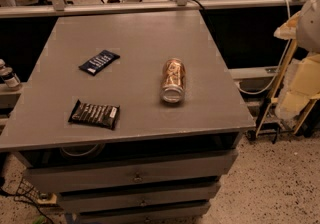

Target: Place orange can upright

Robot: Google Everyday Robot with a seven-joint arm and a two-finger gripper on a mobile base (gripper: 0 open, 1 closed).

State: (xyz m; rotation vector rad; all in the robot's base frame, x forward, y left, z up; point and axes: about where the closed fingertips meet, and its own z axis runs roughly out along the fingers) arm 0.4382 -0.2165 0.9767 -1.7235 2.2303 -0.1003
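The orange can [173, 80] lies on its side on the grey cabinet top [135, 38], right of the middle. Its long axis runs front to back, and one silver-rimmed end faces the front edge. Pale swirly markings show on its copper-orange side. My gripper is partly in view. A pale rounded shape [311, 20] at the right edge, off the cabinet, is part of it. Nothing touches the can.
A dark blue flat packet [99, 62] lies left of the can, and a dark brown packet [94, 114] lies near the front left edge. The cabinet has drawers below, the top one slightly open [130, 150]. A yellow frame stands on the right. A small bottle [9, 77] sits at the far left.
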